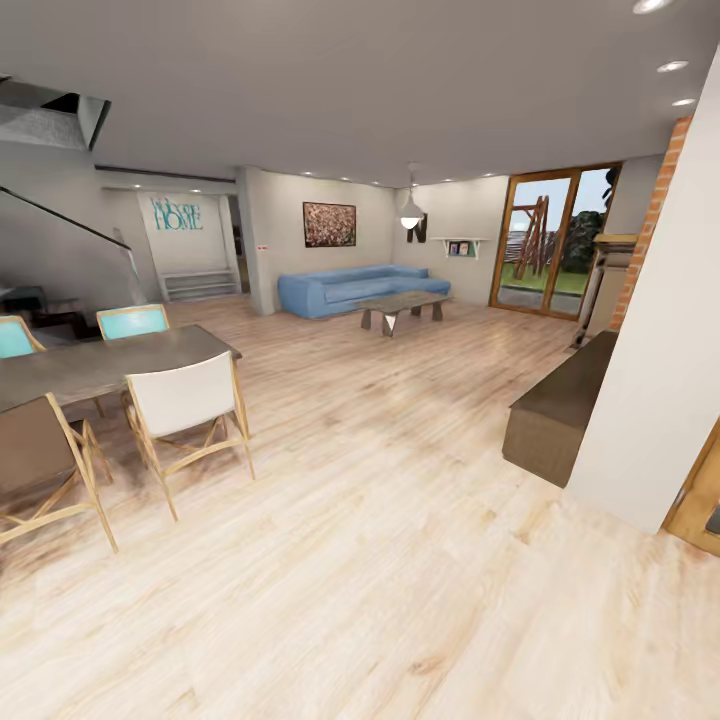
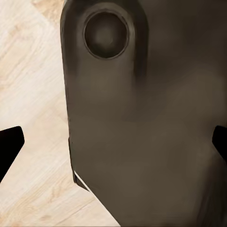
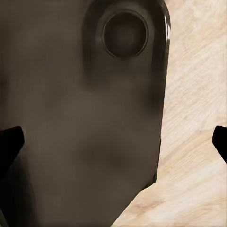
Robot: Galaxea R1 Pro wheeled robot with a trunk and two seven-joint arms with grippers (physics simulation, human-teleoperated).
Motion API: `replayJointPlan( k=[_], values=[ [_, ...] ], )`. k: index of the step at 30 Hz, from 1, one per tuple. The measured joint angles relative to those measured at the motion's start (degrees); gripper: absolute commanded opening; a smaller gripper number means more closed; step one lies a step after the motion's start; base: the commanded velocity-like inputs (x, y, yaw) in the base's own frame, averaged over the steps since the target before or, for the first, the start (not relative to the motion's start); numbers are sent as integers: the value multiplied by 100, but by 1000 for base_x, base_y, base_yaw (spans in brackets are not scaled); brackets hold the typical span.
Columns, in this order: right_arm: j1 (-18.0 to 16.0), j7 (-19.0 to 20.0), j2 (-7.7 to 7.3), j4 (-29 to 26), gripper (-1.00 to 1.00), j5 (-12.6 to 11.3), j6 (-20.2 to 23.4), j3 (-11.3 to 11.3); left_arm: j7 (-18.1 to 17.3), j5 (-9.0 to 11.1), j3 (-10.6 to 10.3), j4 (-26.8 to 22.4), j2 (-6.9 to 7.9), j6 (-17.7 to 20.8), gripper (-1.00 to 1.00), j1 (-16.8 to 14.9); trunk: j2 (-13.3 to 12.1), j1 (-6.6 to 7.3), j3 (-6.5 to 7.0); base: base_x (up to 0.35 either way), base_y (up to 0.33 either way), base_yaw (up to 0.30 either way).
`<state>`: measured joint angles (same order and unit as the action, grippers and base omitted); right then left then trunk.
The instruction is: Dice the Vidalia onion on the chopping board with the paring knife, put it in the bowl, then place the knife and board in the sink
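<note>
I am in an open living and dining room; the onion, chopping board, paring knife, bowl, sink and countertop are out of view. In the left wrist view my left gripper (image 2: 113, 144) is open, its dark fingertips (image 2: 9, 146) at the picture's two sides, over a dark rounded part of my own body (image 2: 142, 118) and pale wooden floor (image 2: 33, 94). The right gripper (image 3: 113, 144) is open the same way, its fingertips (image 3: 10, 142) wide apart above the same dark body (image 3: 80, 118) and floor (image 3: 194, 118). Nothing sits between either pair of fingers.
A dark dining table (image 1: 90, 365) with a white chair (image 1: 185, 400) and a brown chair (image 1: 40, 450) stands at the left. A low dark cabinet (image 1: 560, 410) and a white wall (image 1: 660, 350) are at the right. A blue sofa (image 1: 350, 288) and coffee table (image 1: 405, 305) lie ahead across open wooden floor (image 1: 380, 520).
</note>
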<state>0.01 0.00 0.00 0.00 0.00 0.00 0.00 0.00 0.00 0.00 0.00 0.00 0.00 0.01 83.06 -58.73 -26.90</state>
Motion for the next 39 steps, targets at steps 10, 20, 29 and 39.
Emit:
replayJointPlan(
  k=[10, 20, 29, 39],
  values=[
    [-1, -8, 202, -199, 100, -8, 2, 10, -2, -8, 16, -43, 18, -29, 100, 16, 0, 0, 1, 0, 0, 0],
    [-1, -14, 189, -494, 100, 6, -249, 14, 5, -17, 22, -321, 54, -231, 100, 15, 0, 0, 2, 0, 0, 0],
    [-1, -192, 174, -785, 100, 20, -539, 0, 23, -12, 45, -613, 141, -519, 100, 12, -1, 0, 2, 0, 0, 0],
    [0, -659, 175, -3332, 100, 15, -873, 19, 22, 13, 58, -2975, 221, -892, 100, 5, -1, 0, 2, 0, 0, 0]
  ],
)
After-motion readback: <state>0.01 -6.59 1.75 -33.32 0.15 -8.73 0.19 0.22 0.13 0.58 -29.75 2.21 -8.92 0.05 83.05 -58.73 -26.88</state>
